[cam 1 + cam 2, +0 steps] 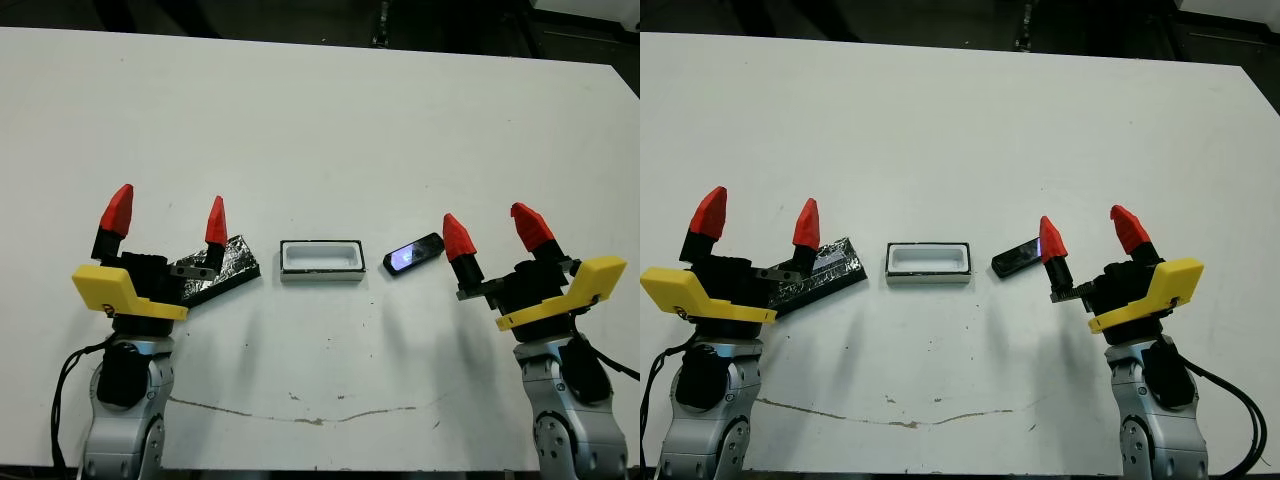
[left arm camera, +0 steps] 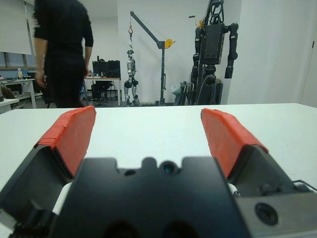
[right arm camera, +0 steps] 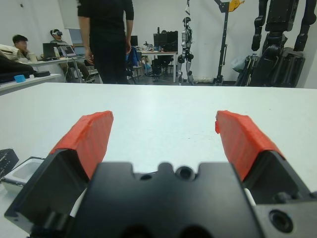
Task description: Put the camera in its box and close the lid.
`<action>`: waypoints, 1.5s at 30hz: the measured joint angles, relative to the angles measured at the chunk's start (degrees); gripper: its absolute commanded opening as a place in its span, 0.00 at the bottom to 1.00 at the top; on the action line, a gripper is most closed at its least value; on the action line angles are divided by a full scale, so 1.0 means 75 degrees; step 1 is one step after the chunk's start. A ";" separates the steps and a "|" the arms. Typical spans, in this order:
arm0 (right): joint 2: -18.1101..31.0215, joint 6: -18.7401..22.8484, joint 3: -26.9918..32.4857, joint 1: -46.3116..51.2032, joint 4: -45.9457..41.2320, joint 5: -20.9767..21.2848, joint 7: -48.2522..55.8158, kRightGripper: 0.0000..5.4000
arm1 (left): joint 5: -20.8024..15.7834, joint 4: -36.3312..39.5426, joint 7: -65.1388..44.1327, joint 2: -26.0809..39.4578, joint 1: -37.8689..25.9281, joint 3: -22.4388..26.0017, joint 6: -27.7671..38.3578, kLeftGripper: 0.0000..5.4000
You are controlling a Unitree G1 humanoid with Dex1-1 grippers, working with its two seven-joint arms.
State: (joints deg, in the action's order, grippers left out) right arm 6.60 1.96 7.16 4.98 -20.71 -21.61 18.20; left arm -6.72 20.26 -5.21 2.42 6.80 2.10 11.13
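The box (image 1: 320, 277), a small open tray with a white inside, sits at the middle of the white table. Just right of it the camera (image 1: 413, 254) lies at an angle, its bluish face up. The lid (image 1: 232, 262), flat and crinkly black, rests left of the box, partly hidden behind my left gripper (image 1: 167, 215). That gripper hovers open beside the lid, holding nothing. My right gripper (image 1: 493, 232) is open too, just right of the camera, its nearer fingertip (image 1: 455, 237) close to the camera's end. Both wrist views show red fingers (image 2: 74, 134) (image 3: 91, 136) spread over bare table.
A thin dark scratch line (image 1: 300, 415) runs across the table near the front edge. Beyond the far edge a person (image 2: 62, 49) stands, people sit at desks (image 3: 20, 42), and robots on stands (image 2: 213, 44) line the room.
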 measured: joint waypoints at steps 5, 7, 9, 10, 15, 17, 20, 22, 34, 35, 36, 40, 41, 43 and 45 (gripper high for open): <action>0.0000 0.0002 -0.0020 0.0000 -0.0001 -0.0015 0.0000 1.00 | -0.0004 -0.0001 -0.0003 -0.0001 -0.0001 -0.0007 0.0000 1.00; 0.0004 0.0012 -0.0040 0.0001 -0.0008 -0.0016 0.0000 1.00 | -0.0008 0.0000 -0.0009 -0.0001 -0.0001 -0.0010 -0.0002 1.00; 0.0034 0.0015 -0.0038 0.0001 -0.0008 -0.0035 0.0027 1.00 | 0.0003 0.0000 -0.0010 -0.0001 -0.0001 -0.0011 -0.0002 1.00; 0.0076 0.0028 -0.0031 0.0000 -0.0007 -0.0062 0.0063 1.00 | 0.0012 -0.0001 -0.0011 0.0000 -0.0001 -0.0014 -0.0002 1.00; 0.0707 0.0429 0.0286 -0.0161 0.0061 -0.0394 0.0467 1.00 | 0.0014 -0.0035 -0.0043 -0.0003 -0.0006 -0.0025 -0.0002 1.00; 0.1187 0.0407 0.0525 -0.0516 0.0303 -0.0397 0.0839 1.00 | 0.0010 -0.0035 -0.0044 -0.0008 -0.0011 -0.0030 -0.0003 1.00; 0.2114 0.0419 0.0863 -0.1312 0.0904 -0.0555 0.1675 1.00 | 0.0010 -0.0037 -0.0043 -0.0021 -0.0007 -0.0030 -0.0003 1.00; 0.2690 0.0406 0.0946 -0.1884 0.1401 -0.0666 0.2390 1.00 | 0.0018 -0.0038 -0.0040 -0.0030 -0.0005 -0.0035 -0.0003 1.00; 0.4751 0.0697 -0.0560 -0.5599 0.5219 -0.0027 0.6809 0.87 | 0.0041 -0.0054 -0.0019 -0.0035 -0.0003 -0.0005 -0.0002 1.00; 0.4791 0.0683 -0.0795 -0.5860 0.5462 0.0157 0.7125 0.87 | 0.0039 -0.0054 -0.0019 -0.0036 -0.0003 -0.0005 -0.0001 1.00; 0.4839 0.0690 -0.1058 -0.6139 0.5678 0.0392 0.7445 0.89 | 0.0039 -0.0056 -0.0019 -0.0036 -0.0003 -0.0005 -0.0002 1.00; 0.4854 0.0556 -0.1965 -0.7193 0.6615 0.1089 0.8717 0.99 | 0.0038 -0.0039 0.0020 -0.0047 0.0004 -0.0006 -0.0068 1.00; 0.4827 0.0478 -0.2196 -0.7437 0.6870 0.1304 0.9007 1.00 | 0.0039 -0.0035 0.0040 -0.0051 0.0009 -0.0007 -0.0090 1.00; 0.4716 0.0277 -0.2556 -0.7833 0.7336 0.1649 0.9413 1.00 | 0.0042 -0.0024 0.0068 -0.0058 0.0020 -0.0006 -0.0139 1.00; 0.4550 0.0129 -0.2986 -0.8165 0.7775 0.2017 0.9733 1.00 | 0.0044 -0.0012 0.0092 -0.0062 0.0026 -0.0011 -0.0163 1.00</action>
State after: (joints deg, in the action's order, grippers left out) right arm 40.72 2.93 -15.23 -56.26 37.61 -6.49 91.20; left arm -6.39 20.16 -4.52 1.95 6.99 2.02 9.90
